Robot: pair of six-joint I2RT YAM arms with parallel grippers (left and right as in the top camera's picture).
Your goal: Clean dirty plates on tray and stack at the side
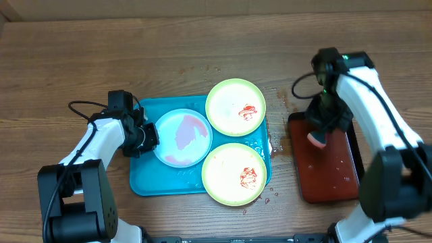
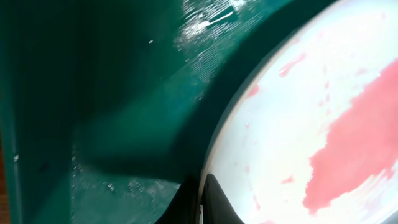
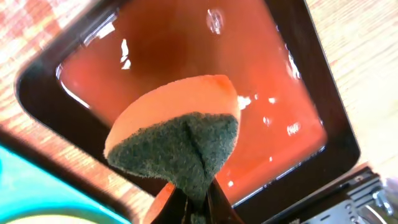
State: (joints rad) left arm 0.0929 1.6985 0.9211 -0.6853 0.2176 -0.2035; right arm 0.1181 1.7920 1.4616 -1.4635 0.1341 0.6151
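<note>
The turquoise tray [image 1: 145, 181] holds three dirty plates. The light-blue plate [image 1: 182, 138] has a pink-red smear. One green-rimmed plate [image 1: 226, 101] lies at the tray's far right corner and the other [image 1: 226, 169] at the near right corner, both with red smears. My left gripper [image 1: 150, 137] is shut on the left rim of the light-blue plate [image 2: 311, 124], its fingers [image 2: 202, 202] pinching the rim over the tray floor [image 2: 124, 93]. My right gripper [image 1: 320, 131] is shut on a sponge [image 3: 180, 137], orange with a dark green scrub face. Its fingers [image 3: 196, 202] hold it above the red-brown tray.
The dark red-brown tray [image 1: 331, 169] with a black rim lies right of the turquoise tray; its wet floor shows in the right wrist view [image 3: 186, 56]. Drops and red specks dot the wooden table [image 1: 273, 192] between the two trays.
</note>
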